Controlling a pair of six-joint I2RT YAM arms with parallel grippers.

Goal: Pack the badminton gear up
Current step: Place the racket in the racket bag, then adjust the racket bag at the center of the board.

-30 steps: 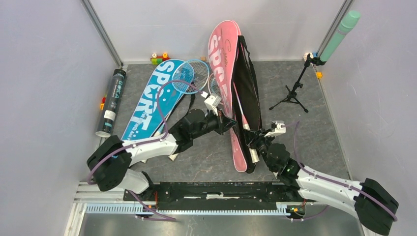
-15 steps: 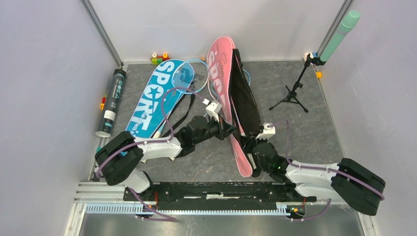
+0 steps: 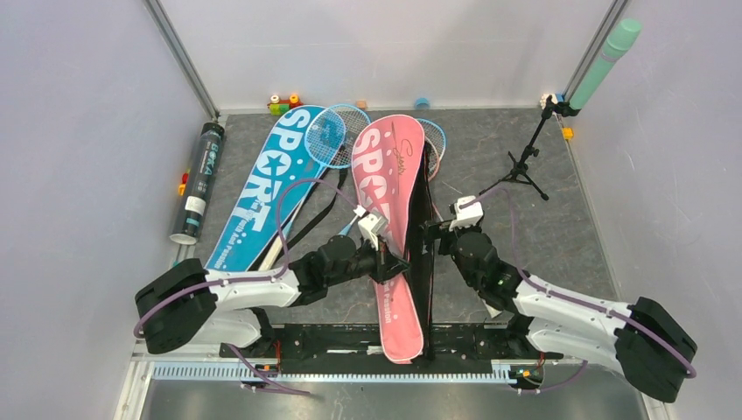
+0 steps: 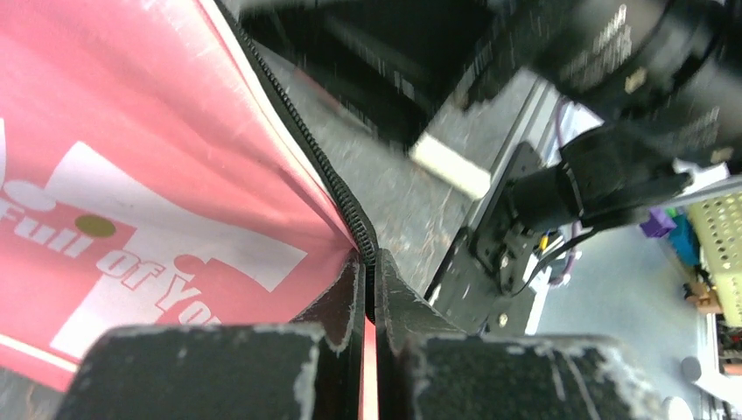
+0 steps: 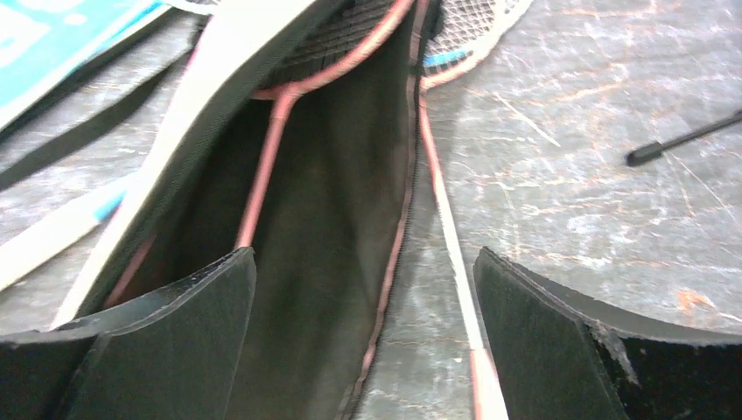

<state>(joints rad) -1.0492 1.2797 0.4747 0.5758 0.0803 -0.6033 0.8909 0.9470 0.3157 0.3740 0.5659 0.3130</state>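
Note:
The pink "SPORT" racket bag lies pink face up down the middle of the table, its black open side turned right. My left gripper is shut on the bag's zipper edge, with pink fabric spreading to the left. My right gripper is open just right of the opening, holding nothing. Its view looks into the bag's black inside, where a pink racket frame lies. A white and pink racket shaft runs along the floor between its fingers. The blue bag and a blue racket head lie to the left.
A dark tube lies along the left wall. A black tripod stands at the back right, holding a green cylinder. Small coloured blocks sit by the back wall. Another racket head peeks out beside the pink bag.
The pink bag has dropped from standing on edge to lying pink face up, and slid toward the near edge. My right gripper has opened wide.

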